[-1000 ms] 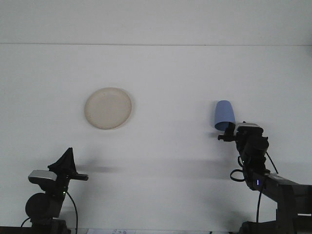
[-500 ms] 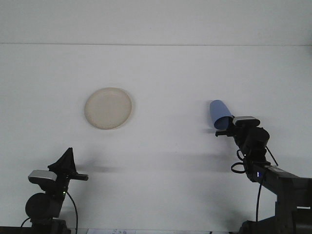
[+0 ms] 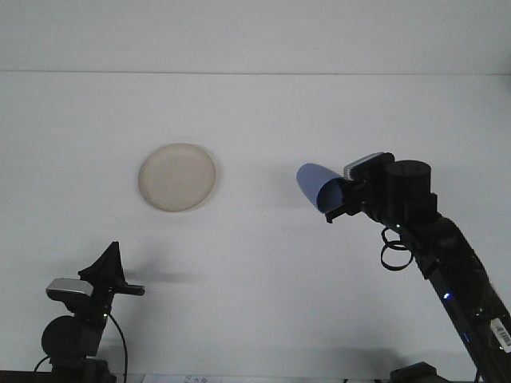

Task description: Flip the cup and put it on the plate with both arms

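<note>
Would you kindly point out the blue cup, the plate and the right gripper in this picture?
blue cup (image 3: pixel 317 185), front view, on its side wall, near the middle.
plate (image 3: pixel 177 177), front view, on its bare centre.
right gripper (image 3: pixel 338 201), front view, at the fingertips where they meet the cup's rim.

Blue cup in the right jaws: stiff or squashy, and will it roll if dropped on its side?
The blue cup keeps its round shape in the right gripper, so probably stiff plastic. It looks light: held out tilted from one end without sagging. Its tapered round wall would likely roll in an arc if it landed sideways.
</note>
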Motion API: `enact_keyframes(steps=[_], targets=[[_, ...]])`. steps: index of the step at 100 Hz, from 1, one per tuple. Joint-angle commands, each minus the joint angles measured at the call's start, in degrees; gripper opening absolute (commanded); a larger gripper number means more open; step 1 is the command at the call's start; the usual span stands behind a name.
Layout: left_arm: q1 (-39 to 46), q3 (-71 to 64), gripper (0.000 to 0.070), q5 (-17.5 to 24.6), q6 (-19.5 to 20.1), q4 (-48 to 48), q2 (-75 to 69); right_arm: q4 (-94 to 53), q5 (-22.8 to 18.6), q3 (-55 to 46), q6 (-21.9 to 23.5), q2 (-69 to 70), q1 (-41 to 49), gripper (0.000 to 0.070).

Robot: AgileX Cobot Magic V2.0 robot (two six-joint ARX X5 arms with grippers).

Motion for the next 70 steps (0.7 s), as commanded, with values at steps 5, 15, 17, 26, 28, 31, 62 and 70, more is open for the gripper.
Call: enact_keyframes(steps=[5,15,17,26,28,31,62,70], targets=[[0.0,-1.1,0.0012,0.1,0.0,0.6,0.0,-18.4,0.2,12.6,-3.4,4.4,4.6,0.0000],[0.0,-1.1,0.0012,0.1,0.0,0.6,0.0,-27.7,3.8,19.2,-3.6,8.5,9.5,0.0000],[0.0,-1.1,0.0012,0.1,0.0,0.6,0.0,-28.9,4.6,20.1,-3.6,9.3,10.4,0.0000],[0.0,-1.1,0.0012,0.1,0.0,0.6,0.0,-32.2,6.1,22.9,-3.6,13.2,14.6,0.0000],[0.0,-1.1,0.0012,0.1,0.0,0.6,0.0,-32.4,6.1,23.2,-3.6,13.9,15.3,0.0000],[0.0,-1.1,0.0012,0.1,0.0,0.6,0.0,-32.4,6.1,23.5,-3.6,15.0,16.5,0.0000],[0.0,-1.1,0.0012,0.1,0.0,0.6,0.0,-34.9,7.5,23.7,-3.3,27.2,22.7,0.0000],[0.0,-1.1,0.0012,0.1,0.0,0.6,0.0,-36.4,7.5,23.7,-3.3,29.1,23.0,0.0000]])
